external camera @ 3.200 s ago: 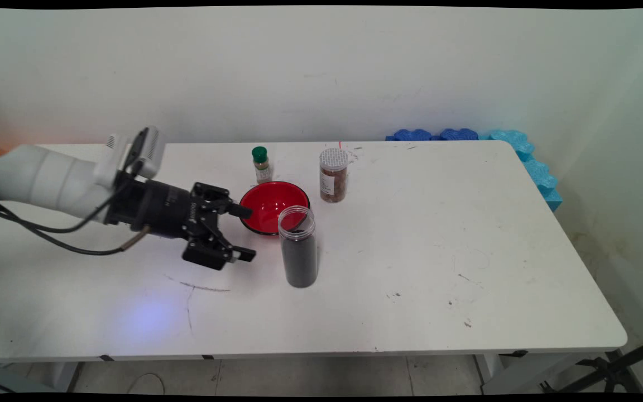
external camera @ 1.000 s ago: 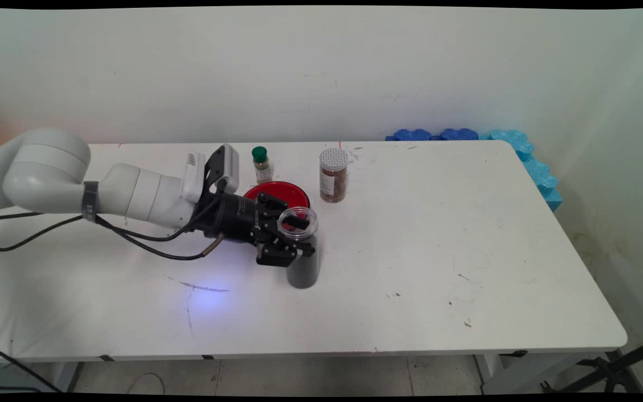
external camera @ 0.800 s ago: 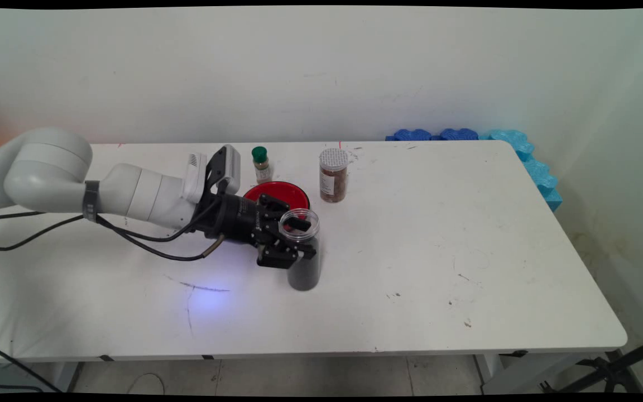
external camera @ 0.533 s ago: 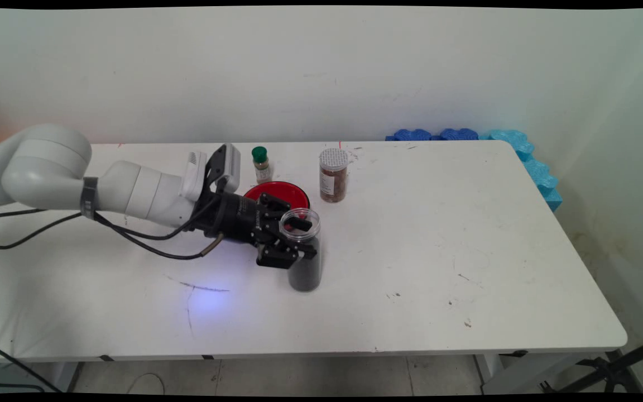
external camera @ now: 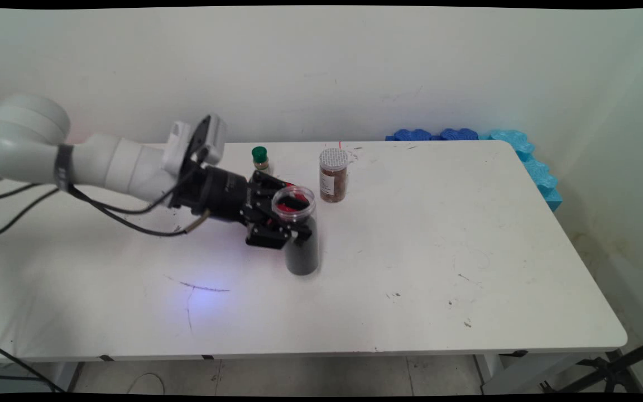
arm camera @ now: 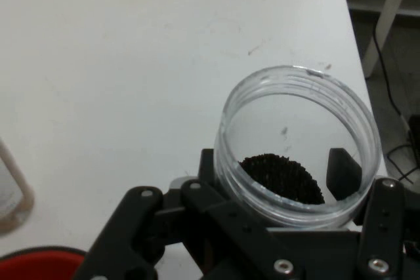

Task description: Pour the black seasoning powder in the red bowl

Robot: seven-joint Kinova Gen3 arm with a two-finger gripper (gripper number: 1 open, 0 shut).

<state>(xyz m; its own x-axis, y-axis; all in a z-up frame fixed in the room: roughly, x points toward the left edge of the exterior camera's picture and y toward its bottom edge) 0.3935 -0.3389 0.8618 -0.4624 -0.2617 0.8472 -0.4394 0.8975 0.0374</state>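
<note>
Pincer [external camera: 291, 220] is clamping the open jar [external camera: 301, 245] of dark grains, lifting it; tilting could be spilling them over the red bowl [external camera: 285, 205] right behind.

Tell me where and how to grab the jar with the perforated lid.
Grip the lidded jar by its straight, round sides, below the cap, coming level from its open right or front side. It stands upright; the gripper, shut on the open jar, sits to its left.
</note>
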